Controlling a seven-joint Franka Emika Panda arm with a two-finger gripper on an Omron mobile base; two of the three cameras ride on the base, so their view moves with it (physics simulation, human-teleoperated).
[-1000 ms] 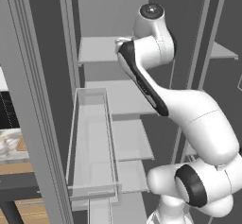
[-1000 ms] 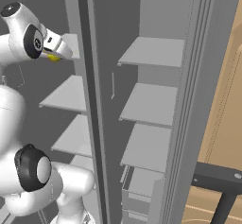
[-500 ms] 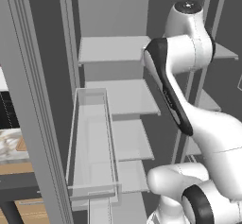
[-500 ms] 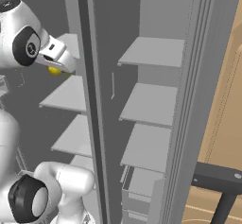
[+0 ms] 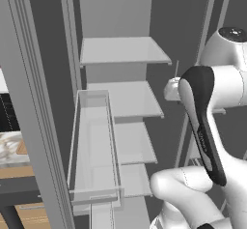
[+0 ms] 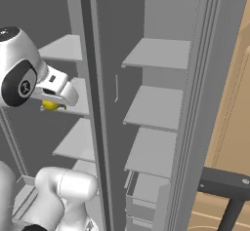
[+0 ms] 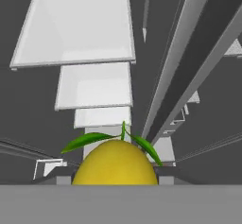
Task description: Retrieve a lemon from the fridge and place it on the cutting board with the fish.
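Since the earlier frame, the arm has swung right and back out of the fridge [image 5: 120,59], carrying the lemon [image 6: 50,105] clear of the left-hand shelves. Jaws [image 6: 52,105] are partly open and closed on the lemon, which sits between them with its green leaves pointing toward the shelves in the hand view. Lemon position: in front of the open left compartment, just left of the centre divider [image 6: 90,103]. Door bin [image 5: 91,146] on the open left door holds nothing.

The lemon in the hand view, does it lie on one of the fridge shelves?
No. The lemon sits at the gripper, between its fingers and in front of the pale fridge shelves, resting on none of them.
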